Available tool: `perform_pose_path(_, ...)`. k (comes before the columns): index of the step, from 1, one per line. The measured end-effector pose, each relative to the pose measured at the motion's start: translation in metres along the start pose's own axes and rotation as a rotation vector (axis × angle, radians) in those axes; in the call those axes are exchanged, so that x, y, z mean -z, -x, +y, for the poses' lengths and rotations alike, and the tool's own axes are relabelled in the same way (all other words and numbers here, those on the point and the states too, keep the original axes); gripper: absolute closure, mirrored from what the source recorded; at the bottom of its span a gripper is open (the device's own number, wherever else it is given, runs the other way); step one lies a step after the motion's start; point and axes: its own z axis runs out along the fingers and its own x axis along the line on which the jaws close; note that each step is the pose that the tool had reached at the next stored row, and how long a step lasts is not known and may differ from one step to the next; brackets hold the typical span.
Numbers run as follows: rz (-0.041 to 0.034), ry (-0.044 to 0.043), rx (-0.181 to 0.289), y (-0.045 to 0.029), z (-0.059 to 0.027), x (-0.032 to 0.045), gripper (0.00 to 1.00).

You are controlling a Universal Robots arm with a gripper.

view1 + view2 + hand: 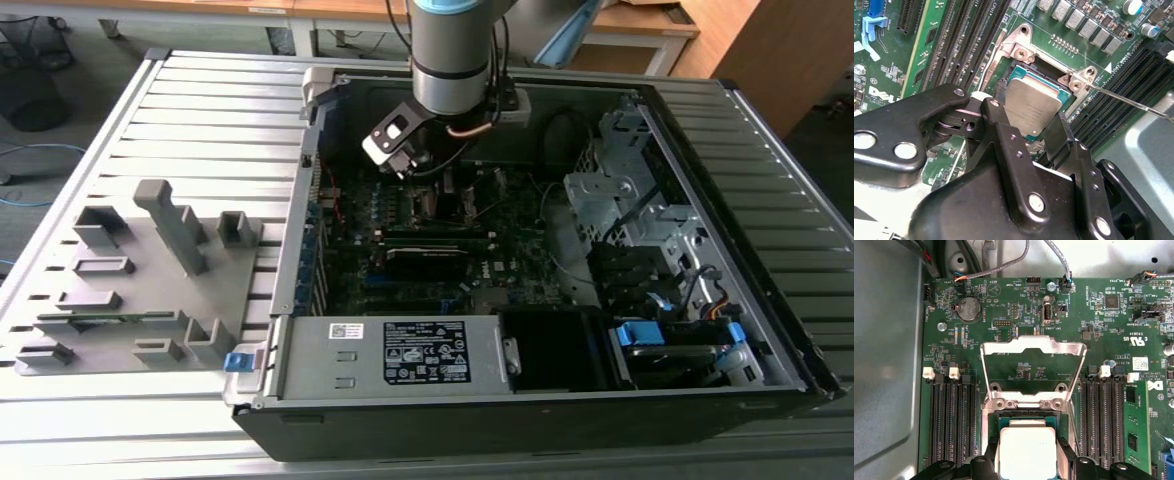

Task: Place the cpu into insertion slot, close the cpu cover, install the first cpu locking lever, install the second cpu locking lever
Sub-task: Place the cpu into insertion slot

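The cpu (pixel 1034 100) has a dull silver top and sits square over the black insertion slot (pixel 1004 416) on the green motherboard (pixel 1004 310). My gripper (pixel 1030 112) straddles it, and one black finger (pixel 999 105) presses each opposite edge. In the first wrist view the cpu (pixel 1026 445) lies between the same fingertips of the gripper (pixel 1027 454). The cpu cover (pixel 1034 347) is a silver frame with a window, and it is swung open away from the slot. A thin locking lever (pixel 1134 102) sticks out unlatched. In the exterior view the gripper (pixel 407 160) hangs inside the case.
Long black memory slots (pixel 951 425) flank the socket on both sides. The open computer case (pixel 534 420) walls the board in, with drive bays (pixel 627 200) at the exterior view's right. A grey fixture tray (pixel 134 270) lies at the exterior view's left.
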Motion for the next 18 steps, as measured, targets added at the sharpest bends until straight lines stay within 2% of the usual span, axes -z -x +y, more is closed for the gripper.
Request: perform_pose_path(18, 0.0007, 0.0000, 0.005, 0.0002, -0.0001, -0.0018, 0.46)
